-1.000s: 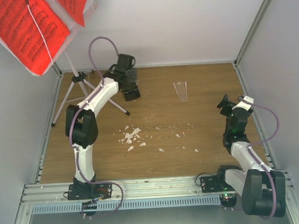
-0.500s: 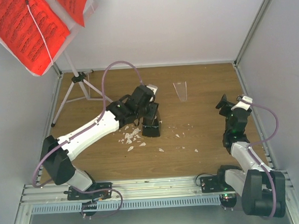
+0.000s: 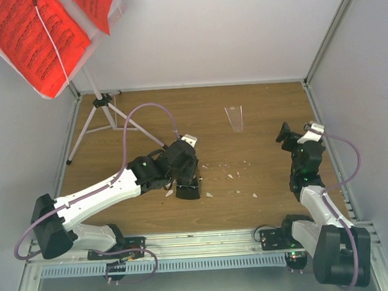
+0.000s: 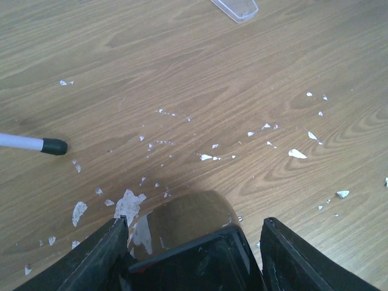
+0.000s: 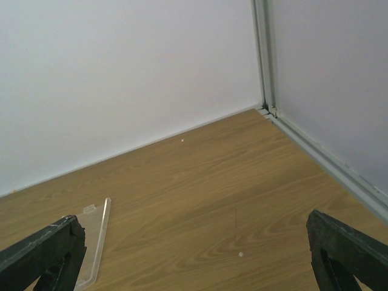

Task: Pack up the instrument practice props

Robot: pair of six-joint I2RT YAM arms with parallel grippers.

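My left gripper (image 3: 186,183) is shut on the small black pyramid-shaped metronome (image 3: 188,190), low over the wooden table near the middle front. In the left wrist view the metronome (image 4: 194,242) sits between my fingers (image 4: 97,260). The white music stand (image 3: 106,114) stands on thin tripod legs at the back left. Its tray carries the bright red sheets (image 3: 29,37). One black-capped leg tip (image 4: 53,146) shows in the left wrist view. My right gripper (image 3: 287,134) is open and empty at the right, its fingers (image 5: 42,254) wide apart.
Small white crumbs (image 3: 232,176) lie scattered over the middle of the table and show in the left wrist view (image 4: 206,156). A clear plastic piece (image 3: 234,116) lies toward the back, right of centre, and shows in the right wrist view (image 5: 91,242). White walls enclose the table.
My left arm has carried the metronome from the back left beside the stand to the front middle, over the crumbs. My right gripper has shifted slightly.
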